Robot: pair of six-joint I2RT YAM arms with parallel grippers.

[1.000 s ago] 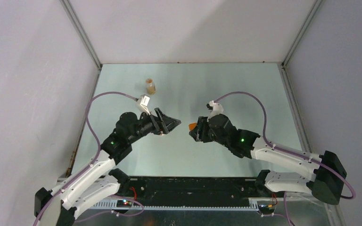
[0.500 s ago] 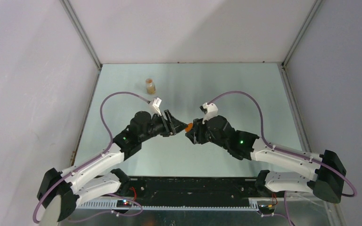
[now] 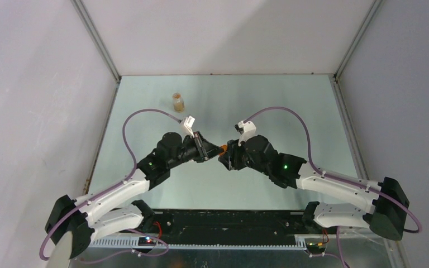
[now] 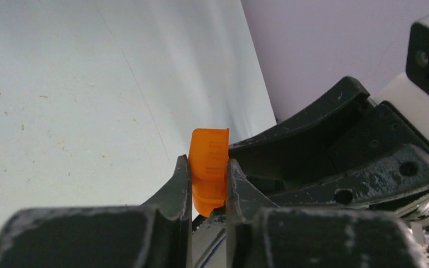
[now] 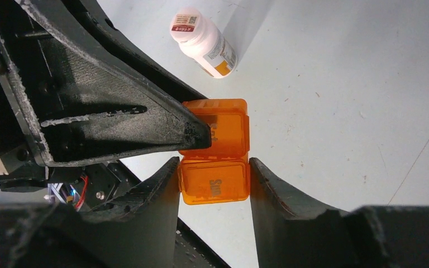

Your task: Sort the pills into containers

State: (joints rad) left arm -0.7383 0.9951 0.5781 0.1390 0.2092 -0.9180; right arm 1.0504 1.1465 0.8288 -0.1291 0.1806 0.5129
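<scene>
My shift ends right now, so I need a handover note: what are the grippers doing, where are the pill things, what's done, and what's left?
Left gripper: shut on one half of the orange pill box.
Right gripper: shut on the other half of the same box, held mid-table between the arms.
Pill bottle: standing, capped, on the far left of the table, with neither gripper on it.
Done: box gripped by both arms.
Left: no loose pills visible, so all sorting appears to remain.
</scene>
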